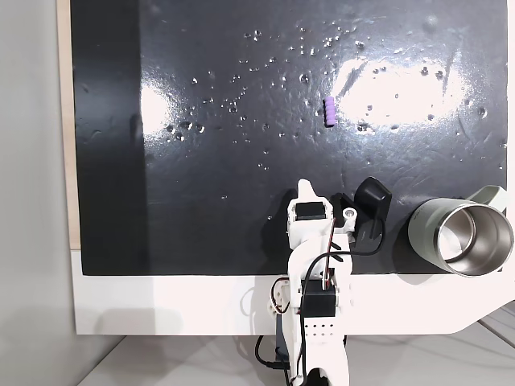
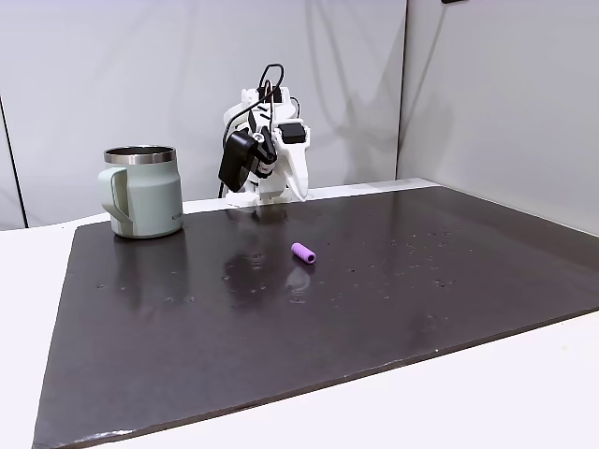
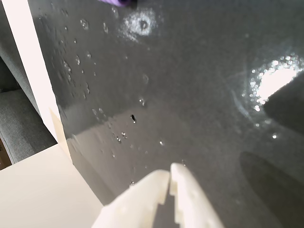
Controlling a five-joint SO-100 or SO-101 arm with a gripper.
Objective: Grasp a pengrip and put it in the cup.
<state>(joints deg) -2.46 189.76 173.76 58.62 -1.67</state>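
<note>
- The pengrip (image 1: 329, 112) is lying on its side on the black mat (image 1: 225, 161) that is covering the desk (image 1: 161, 305), out in the open and well apart from everything else; in the other fixed view (image 2: 303, 253) it is sitting near the middle of the mat, and in the wrist view just a sliver of purple (image 3: 116, 2) is peeking in at the top edge.
- The cup (image 1: 459, 239) is standing upright near the mat's corner, mouth up, with its steel inside showing; in a fixed view (image 2: 142, 191) its handle is sticking out to the left.
- The arm (image 1: 318, 289) is sitting folded back at the desk's edge, below the pengrip and left of the cup in the top-down fixed view, and touching neither.
- The gripper (image 3: 169, 178) is pointing down toward the mat; its jaws are resting all but together, with only a thin slit between the tips, and are holding nothing.
- Judging by this, the task is sitting at its very start: the reach toward the pengrip is not yet under way, and the cup appears to be empty.
- The next move is calling for spreading the jaws, stretching the arm out over the mat until the pengrip is lying between the tips, and lowering close to the surface.
- The pengrip is small and round, so it is likely to roll if one tip nudges it first.
</note>
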